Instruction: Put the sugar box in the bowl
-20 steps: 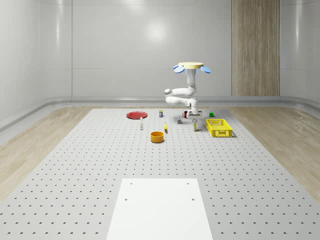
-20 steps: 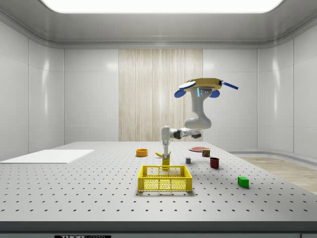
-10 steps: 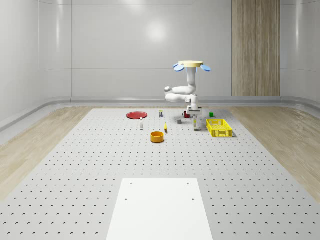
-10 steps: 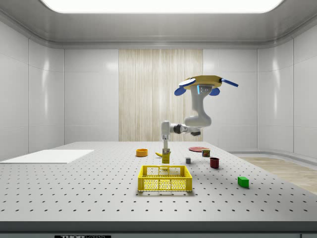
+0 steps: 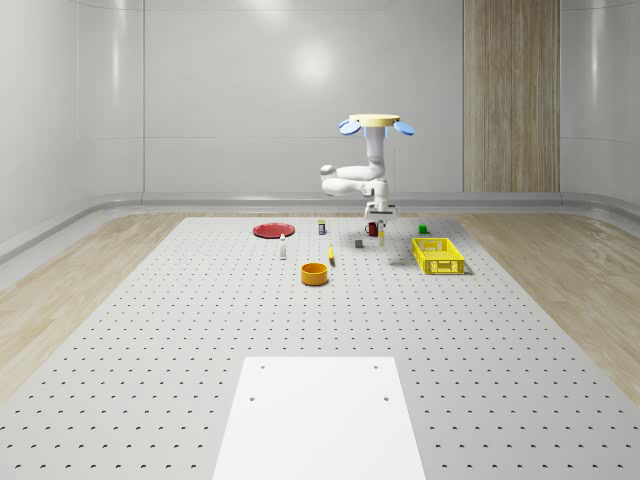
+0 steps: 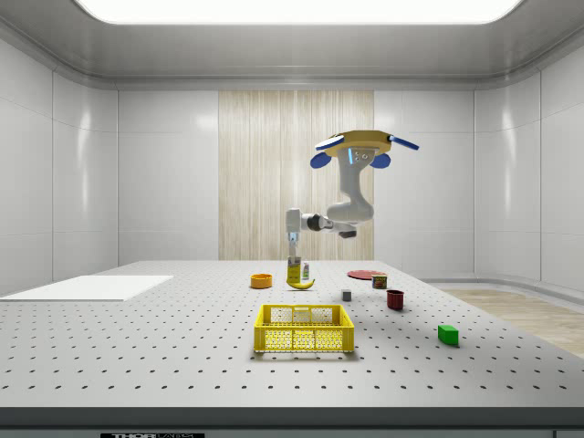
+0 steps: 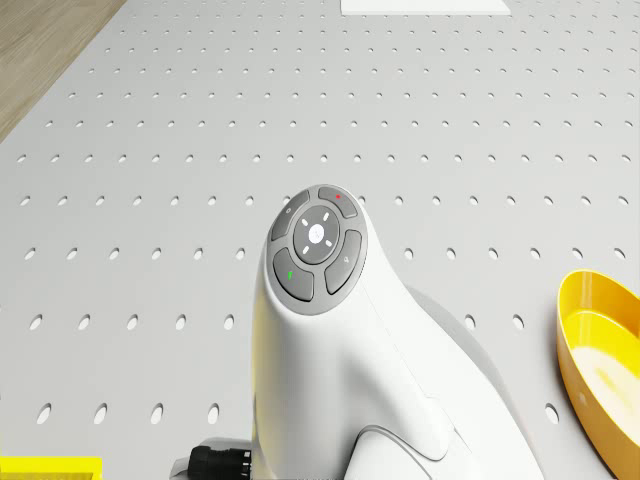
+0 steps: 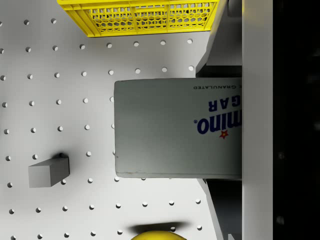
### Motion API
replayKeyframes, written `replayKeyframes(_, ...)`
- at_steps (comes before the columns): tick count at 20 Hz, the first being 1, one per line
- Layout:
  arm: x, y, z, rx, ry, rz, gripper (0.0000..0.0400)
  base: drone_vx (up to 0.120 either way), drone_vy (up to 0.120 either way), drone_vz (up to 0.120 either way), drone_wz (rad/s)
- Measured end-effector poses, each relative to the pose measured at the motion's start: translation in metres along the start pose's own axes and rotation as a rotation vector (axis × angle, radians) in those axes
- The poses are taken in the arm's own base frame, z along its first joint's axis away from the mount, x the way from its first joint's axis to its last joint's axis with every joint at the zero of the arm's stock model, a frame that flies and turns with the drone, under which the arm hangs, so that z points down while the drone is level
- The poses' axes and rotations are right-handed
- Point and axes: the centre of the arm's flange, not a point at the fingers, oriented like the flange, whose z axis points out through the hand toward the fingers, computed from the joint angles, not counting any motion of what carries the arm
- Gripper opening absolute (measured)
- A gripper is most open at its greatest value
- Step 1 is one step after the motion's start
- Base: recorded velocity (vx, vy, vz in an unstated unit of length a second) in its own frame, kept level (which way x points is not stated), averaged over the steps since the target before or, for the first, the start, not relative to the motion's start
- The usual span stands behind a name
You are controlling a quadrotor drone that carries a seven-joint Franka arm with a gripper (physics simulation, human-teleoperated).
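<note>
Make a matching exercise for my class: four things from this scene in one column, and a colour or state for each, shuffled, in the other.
Things:
1. sugar box
2. bowl
3. crate
4. plate

States:
A. red, lying flat on the table
B. yellow mesh, resting on the table
C. held off the table in the fingers
D. orange, standing on the table

Pairs: 1-C, 2-D, 3-B, 4-A

Place: simulated lab — perforated optical table | bare panelled walls — no windows
</note>
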Motion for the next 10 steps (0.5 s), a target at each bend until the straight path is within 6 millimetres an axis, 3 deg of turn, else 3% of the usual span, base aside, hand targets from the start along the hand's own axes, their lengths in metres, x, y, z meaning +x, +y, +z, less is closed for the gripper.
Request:
replayKeyframes(8, 0.0000, 0.0000, -0.0014, 0.000, 0.000, -0.002, 0.0165, 0.120, -0.120, 0.120, 0.000)
replayKeyframes(10, 0.0000, 0.0000, -0.0015, 0.000, 0.000, -0.001, 0.0165, 0.120, -0.120, 0.020, 0.000)
